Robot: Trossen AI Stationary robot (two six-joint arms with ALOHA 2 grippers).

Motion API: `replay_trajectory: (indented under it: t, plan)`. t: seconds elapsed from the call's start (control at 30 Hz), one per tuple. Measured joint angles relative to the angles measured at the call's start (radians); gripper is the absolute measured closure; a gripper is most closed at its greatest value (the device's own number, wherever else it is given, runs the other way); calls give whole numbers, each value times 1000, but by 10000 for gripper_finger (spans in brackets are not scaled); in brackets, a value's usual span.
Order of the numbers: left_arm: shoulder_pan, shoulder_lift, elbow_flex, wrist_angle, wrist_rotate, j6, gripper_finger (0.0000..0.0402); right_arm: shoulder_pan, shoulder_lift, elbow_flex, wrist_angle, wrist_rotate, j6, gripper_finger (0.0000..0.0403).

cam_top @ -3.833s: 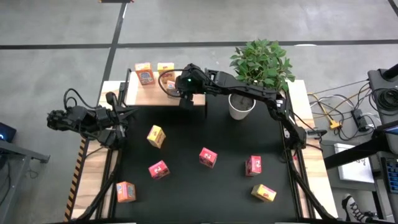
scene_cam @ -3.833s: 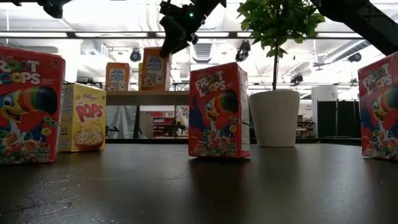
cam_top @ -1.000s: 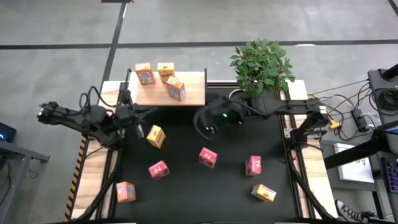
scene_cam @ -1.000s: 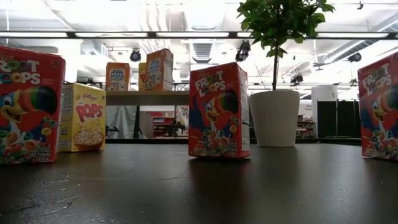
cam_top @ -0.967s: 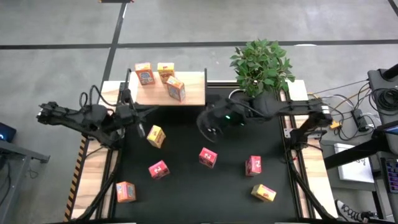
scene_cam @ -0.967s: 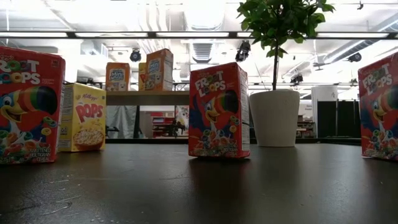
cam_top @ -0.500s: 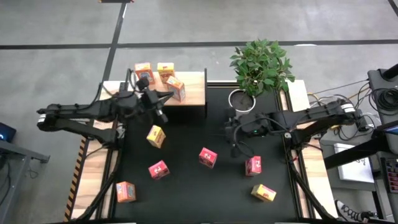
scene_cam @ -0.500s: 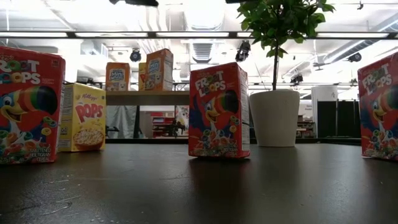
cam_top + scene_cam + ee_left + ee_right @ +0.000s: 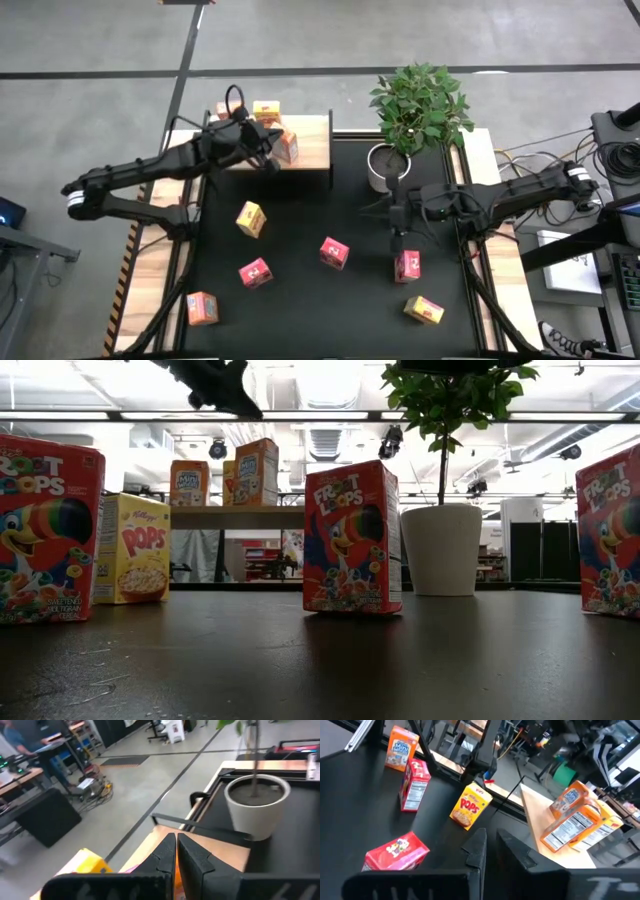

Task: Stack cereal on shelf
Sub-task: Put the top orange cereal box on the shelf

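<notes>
The left pincer hangs over the shelf, fingers pressed together on nothing; the orange boxes and a yellow one stand just beside it. The right pincer, nearly closed and empty, hovers high above the black worktop. The low view reads the print: "Froot Loops", "Pops", "Mini Wheats". The right wrist view alone shows nutrition panels on the shelved boxes.
</notes>
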Motion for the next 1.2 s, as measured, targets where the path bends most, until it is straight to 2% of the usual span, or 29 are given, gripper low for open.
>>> replay_trajectory:
  t: [0.27,0.4,0.57,0.73,1.2]
  plan:
    - [46,92,0,43,-7,-9,402,0,-24,-18,10,0,-13,370]
    - [46,113,0,48,-71,-39,402,0,-13,-19,11,3,-19,369]
    - [46,112,0,-2,-96,-120,402,0,-10,-19,14,3,-19,369]
    - [46,97,0,-65,-183,-194,402,0,-10,-19,13,3,-8,369]
    - [46,17,0,-233,-278,-289,402,0,-9,-21,9,4,-8,369]
